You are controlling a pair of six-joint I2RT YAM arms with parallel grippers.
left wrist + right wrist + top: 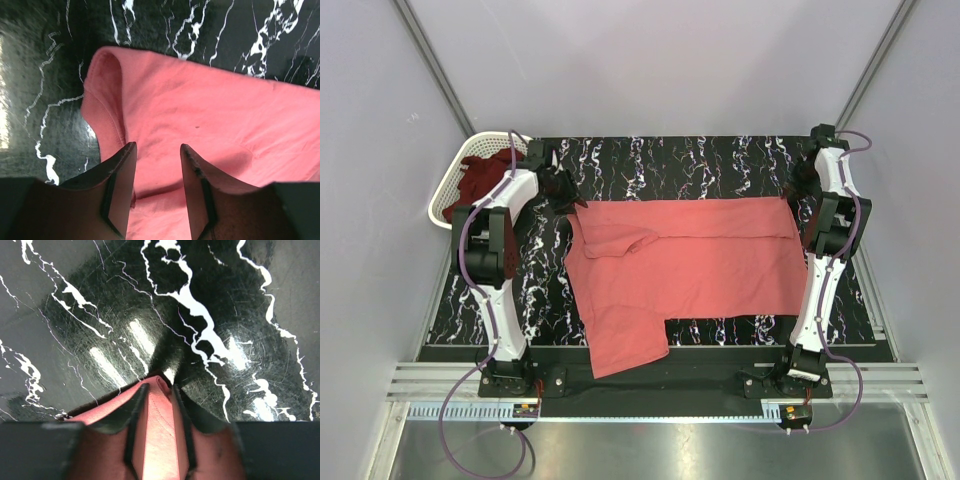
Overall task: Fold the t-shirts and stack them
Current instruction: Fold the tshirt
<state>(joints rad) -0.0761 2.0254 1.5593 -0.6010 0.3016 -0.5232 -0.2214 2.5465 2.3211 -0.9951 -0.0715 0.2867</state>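
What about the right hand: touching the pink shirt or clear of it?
Touching. Right wrist view: the right hand is part open around a fold of the salmon-pink t-shirt.

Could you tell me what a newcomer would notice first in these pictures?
A salmon-pink t-shirt lies spread across the black marbled table, one part overhanging the near edge. The right gripper is part open around its far right corner; the left gripper stands open over the far left corner. A dark maroon t-shirt sits in the white basket, far left.

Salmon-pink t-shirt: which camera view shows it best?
Top external: the whole salmon-pink t-shirt lies spread on the table. Left wrist shows one corner below open jaws; right wrist, just a fold between part-open jaws.
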